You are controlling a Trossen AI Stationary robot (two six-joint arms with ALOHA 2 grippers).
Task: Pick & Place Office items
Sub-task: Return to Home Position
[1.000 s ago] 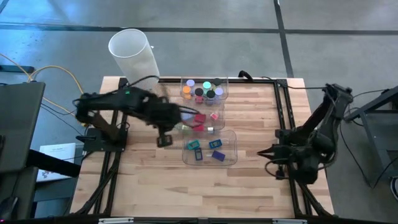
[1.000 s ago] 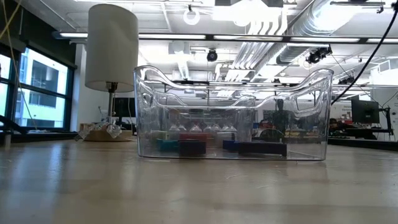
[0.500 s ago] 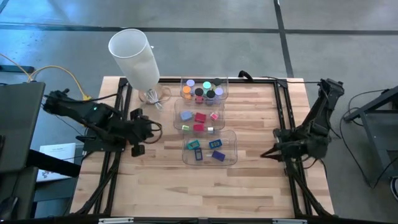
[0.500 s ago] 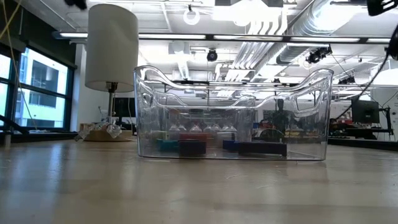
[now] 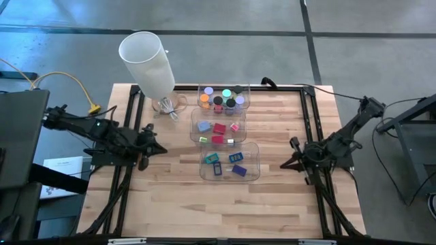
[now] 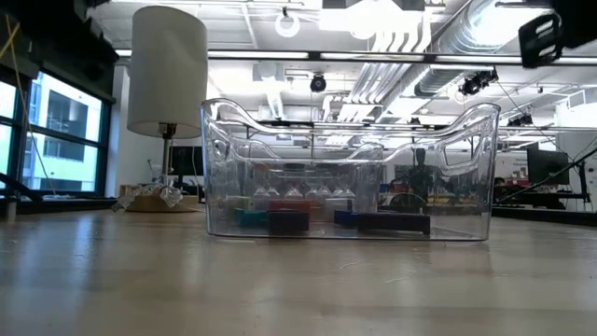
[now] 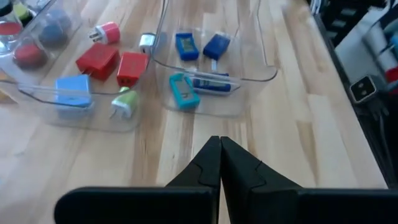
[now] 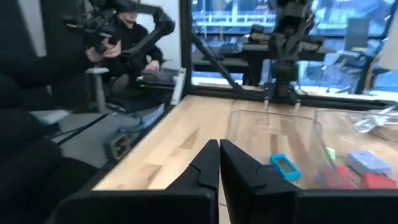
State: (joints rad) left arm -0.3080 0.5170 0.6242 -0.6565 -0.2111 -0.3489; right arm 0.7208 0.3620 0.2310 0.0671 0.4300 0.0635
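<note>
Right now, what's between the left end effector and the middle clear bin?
Nothing but bare wooden tabletop between the left end effector and the middle clear bin, per the high view.

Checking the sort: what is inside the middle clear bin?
The middle bin holds two red blocks, a light blue block, a pink piece, a green piece and a small silver one. Nothing looks stacked; undersides are hidden.

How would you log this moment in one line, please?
left gripper shut, parked left | right gripper shut, parked right | office items in bins
</note>
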